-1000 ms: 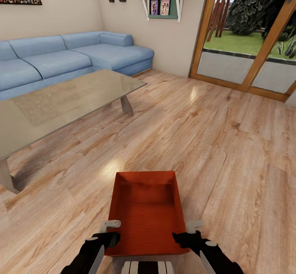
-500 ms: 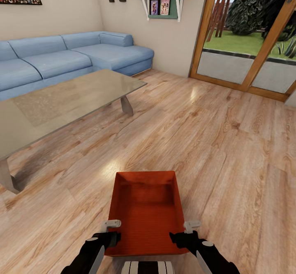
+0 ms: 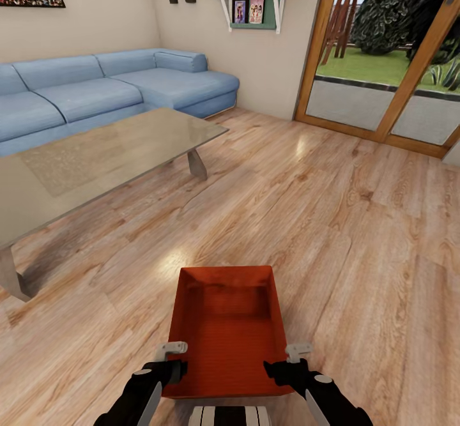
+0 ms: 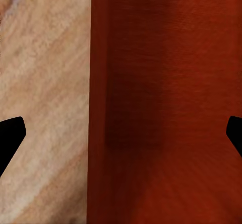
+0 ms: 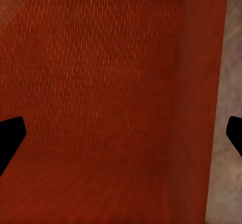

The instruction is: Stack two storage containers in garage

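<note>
1. Left gripper [image 3: 171, 363]: jaws spread wide, straddling the left wall of the storage container [image 3: 227, 331] near its near-left corner. In the left wrist view the fingertips [image 4: 11, 133] sit one outside and one inside the wall, apart from it.
2. Right gripper [image 3: 289, 363]: jaws spread wide, straddling the right wall near the near-right corner. The fingers do not press the wall.
3. Container location: on the wood plank floor [image 3: 358, 234] of the living room, directly ahead of the robot, open side up.
4. Surroundings: grey low table [image 3: 96, 158] ahead to the left, well apart; blue sofa [image 3: 108, 87] behind it; glazed door [image 3: 390, 49] ahead to the right.
5. Orientation: long axis points away from the robot.
</note>
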Robot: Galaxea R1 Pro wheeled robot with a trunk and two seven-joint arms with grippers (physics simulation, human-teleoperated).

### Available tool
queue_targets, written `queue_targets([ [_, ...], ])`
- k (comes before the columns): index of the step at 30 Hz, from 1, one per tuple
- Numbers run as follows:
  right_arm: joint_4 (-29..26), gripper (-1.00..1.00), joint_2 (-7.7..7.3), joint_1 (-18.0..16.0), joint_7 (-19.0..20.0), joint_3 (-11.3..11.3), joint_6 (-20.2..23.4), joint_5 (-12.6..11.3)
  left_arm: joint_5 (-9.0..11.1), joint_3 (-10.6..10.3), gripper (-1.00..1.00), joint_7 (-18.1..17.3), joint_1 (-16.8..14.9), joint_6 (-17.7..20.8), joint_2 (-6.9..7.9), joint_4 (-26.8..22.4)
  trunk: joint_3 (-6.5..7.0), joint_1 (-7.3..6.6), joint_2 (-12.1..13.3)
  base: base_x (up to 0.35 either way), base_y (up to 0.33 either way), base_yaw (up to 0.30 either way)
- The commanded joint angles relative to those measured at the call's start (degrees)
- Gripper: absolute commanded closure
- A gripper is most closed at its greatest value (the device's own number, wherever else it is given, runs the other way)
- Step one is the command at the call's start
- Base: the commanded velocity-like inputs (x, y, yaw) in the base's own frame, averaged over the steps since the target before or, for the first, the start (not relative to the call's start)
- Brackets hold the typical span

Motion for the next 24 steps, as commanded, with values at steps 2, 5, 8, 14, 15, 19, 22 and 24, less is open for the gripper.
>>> queue_targets([
  [2, -0.11, -1.0, -0.04, 0.0, 0.05, 0.05, 0.36, -0.17, 0.33, -0.13, -1.0, 0.39, -0.01, 0.28, 0.01, -0.09, -0.04, -0.01, -0.02, 0.0, 0.0, 0.0],
  [5, -0.11, -1.0, -0.06, 0.0, 0.03, 0.03, 0.36, -0.1, 0.31, -0.1, -1.0, 0.39, -0.01, 0.28, 0.05, -0.09, -0.04, -0.01, -0.02, 0.0, 0.0, 0.0],
  [8, -0.11, -1.0, -0.13, 0.0, -0.03, 0.02, 0.37, -0.04, 0.29, -0.12, -1.0, 0.39, -0.01, 0.29, 0.02, -0.09, -0.04, -0.01, -0.02, 0.0, 0.0, 0.0],
  [14, -0.11, -1.0, -0.22, 0.0, -0.27, 0.01, 0.37, 0.01, 0.23, -0.08, -1.0, 0.39, -0.01, 0.28, 0.03, -0.09, -0.04, -0.01, -0.02, 0.0, 0.0, 0.0],
  [15, -0.11, -1.0, -0.23, 0.0, -0.45, 0.01, 0.37, 0.01, 0.22, -0.09, -1.0, 0.39, -0.01, 0.27, 0.02, -0.09, -0.04, -0.01, -0.02, 0.0, 0.0, 0.0],
  [19, -0.11, -1.0, -0.24, 0.0, -0.81, 0.02, 0.37, 0.01, 0.2, -0.09, -1.0, 0.39, -0.01, 0.3, 0.02, -0.09, -0.04, -0.01, -0.02, 0.0, 0.0, 0.0],
  [22, -0.11, -1.0, -0.24, 0.0, -1.66, -0.02, 0.37, 0.01, 0.2, -0.11, -1.0, 0.39, -0.01, 0.27, -0.04, -0.07, -0.04, -0.01, -0.02, 0.0, 0.0, 0.0],
  [24, -0.11, -1.0, -0.24, 0.0, -2.12, -0.04, 0.37, 0.01, 0.19, -0.12, -1.0, 0.39, -0.01, 0.3, -0.06, -0.08, -0.4, 0.43, -0.82, 0.0, 0.0, 0.0],
])
